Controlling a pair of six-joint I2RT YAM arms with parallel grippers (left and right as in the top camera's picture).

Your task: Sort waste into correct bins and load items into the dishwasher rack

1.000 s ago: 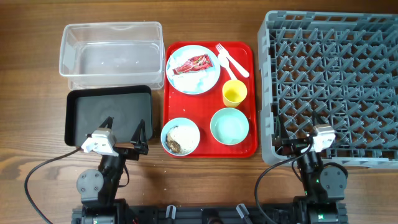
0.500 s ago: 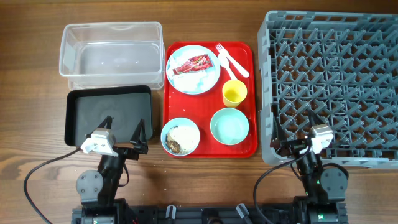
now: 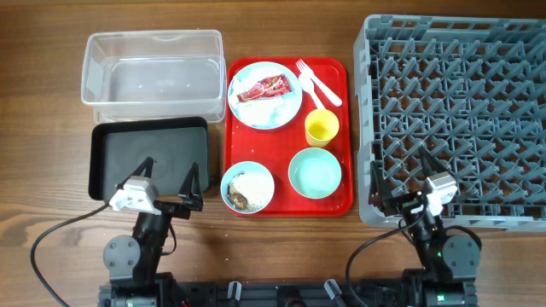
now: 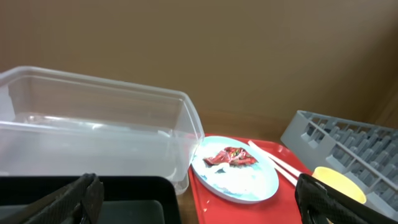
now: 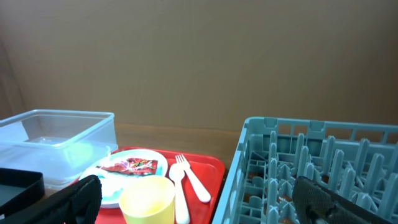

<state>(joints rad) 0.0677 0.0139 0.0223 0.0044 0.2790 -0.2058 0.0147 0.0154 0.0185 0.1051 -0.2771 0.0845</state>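
Both arms are hovering at the lower edge of the frame: the left end effector (image 3: 171, 175) is hanging over the lower part of the black tray (image 3: 128, 149), the right end effector (image 3: 399, 176) over the lower left corner of the rack (image 3: 461, 94), and both are standing wide open, holding nothing. Everything to be sorted is sitting on the red tray (image 3: 341, 200) in the centre of the bench (image 3: 51, 111). The wrapper (image 3: 266, 86) is lying on the plate (image 3: 294, 109) at upper middle, touching the tissue (image 3: 266, 109); both are looking featherlight and crushable, so pinching a raised fold is seeming wisest. The fork and spoon (image 3: 314, 81) are lying flat and thin, hard to get under. The cup (image 3: 322, 128) and mint bowl (image 3: 315, 172) are looking stiff, light and slippery, calling for a rim grip. The blue bowl (image 3: 227, 179) is carrying scraps (image 3: 247, 189), so it is needing level handling. The tub (image 3: 152, 36) is sitting at upper left, above the black tray.
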